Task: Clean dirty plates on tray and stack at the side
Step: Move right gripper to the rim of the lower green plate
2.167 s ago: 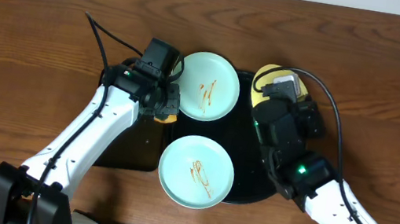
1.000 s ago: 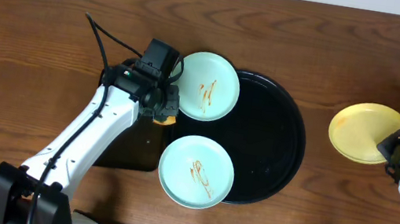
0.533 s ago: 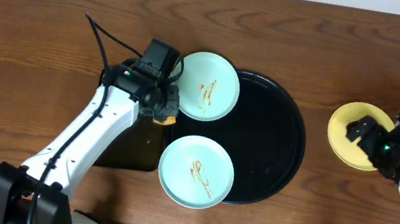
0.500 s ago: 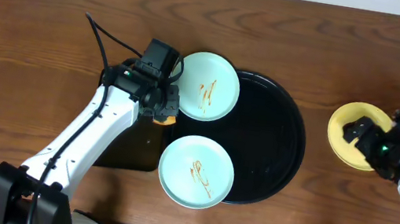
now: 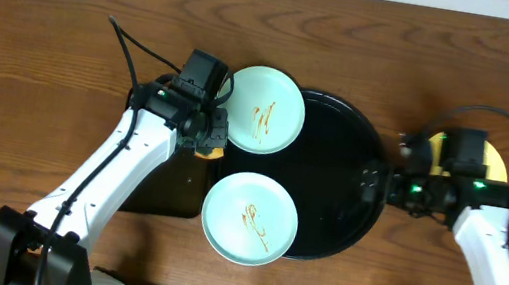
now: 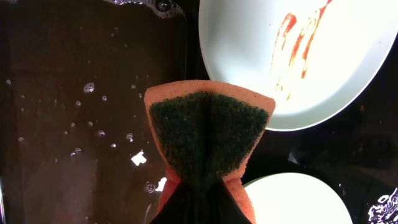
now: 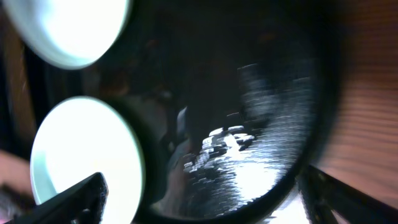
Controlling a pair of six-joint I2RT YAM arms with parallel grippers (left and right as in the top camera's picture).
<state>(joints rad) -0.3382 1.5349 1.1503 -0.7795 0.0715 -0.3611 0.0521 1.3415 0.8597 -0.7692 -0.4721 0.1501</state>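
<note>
Mint-blue round plates (image 5: 265, 110), sauce-streaked, at 11 and 7 o'clock on glossy black round tray (image 5: 343, 156) | pale yellow plate (image 5: 498, 165) on wooden surface (image 5: 50, 21), 3 o'clock | left gripper (image 5: 206, 133) clamped on orange-green sponge (image 6: 208, 134) | right gripper (image 5: 371, 182) wide, empty, over the rim | risk: I clip the rim and jolt the plates.

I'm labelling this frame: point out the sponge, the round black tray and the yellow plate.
sponge (image 6: 208, 134), left wrist view, its green scouring face.
round black tray (image 5: 336, 170), overhead view, bare floor.
yellow plate (image 5: 499, 167), overhead view, its exposed right edge.
</note>
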